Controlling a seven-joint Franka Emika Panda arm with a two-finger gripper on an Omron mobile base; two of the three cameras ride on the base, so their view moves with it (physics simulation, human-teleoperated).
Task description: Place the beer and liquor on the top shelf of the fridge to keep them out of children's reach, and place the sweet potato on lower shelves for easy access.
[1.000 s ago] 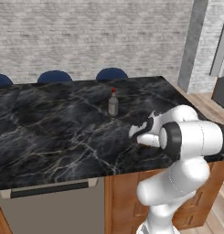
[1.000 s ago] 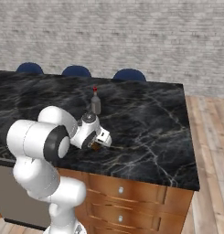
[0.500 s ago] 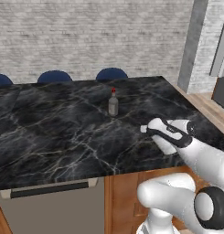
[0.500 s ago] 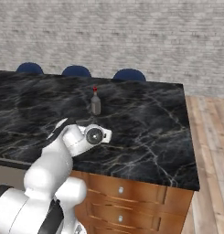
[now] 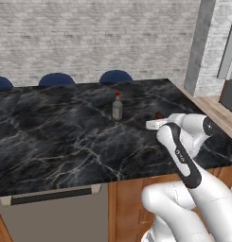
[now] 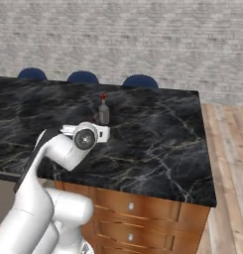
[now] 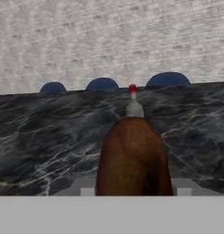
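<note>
On the black marble counter the liquor stands upright, a greyish bottle with a red cap, also seen in the right base view and straight ahead in the hand view. My gripper hovers low over the counter, just right of and nearer than the bottle. It is shut on the sweet potato, a reddish-brown lump between the fingers. A dark red bit of the sweet potato peeks above the hand. From the right base view the gripper sits just in front of the bottle. The beer and the fridge are out of view.
Blue chair backs line the counter's far side under a grey brick wall. The counter's right end drops to a wooden floor. Wooden drawers sit below the near edge.
The arm has swung its elbow down and around, while the hand with the sweet potato stayed close to the same spot by the bottle. The liquor has not moved.
</note>
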